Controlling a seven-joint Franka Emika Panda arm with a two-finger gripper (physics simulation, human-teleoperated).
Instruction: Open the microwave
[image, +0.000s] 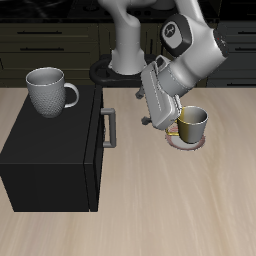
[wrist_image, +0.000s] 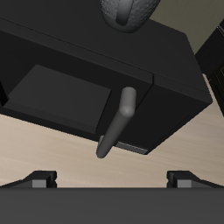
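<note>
Black and boxy, the microwave (image: 55, 155) stands on the left side of the table (image: 190, 215) in the exterior view. Its door looks shut, flush with the body, and the grey bar handle (image: 107, 128) stands out from the door face. On the microwave's flat top I see a grey mug (image: 48, 90) sitting upright (its handle points toward the arm). My gripper (image: 160, 127) hangs beside the door, near the handle but apart from it, tilted at the end of the white and grey arm (image: 185, 50). Through the wrist view, the two fingertips (wrist_image: 38, 178) sit wide apart with nothing between them, and the handle (wrist_image: 118, 122) shows ahead of them against the dark door and its greyish window (wrist_image: 61, 101). Just beyond the gripper, farther from the microwave, a yellowish mug (image: 193, 122) rests on a small round plate (image: 181, 143) on the pale wooden tabletop.
</note>
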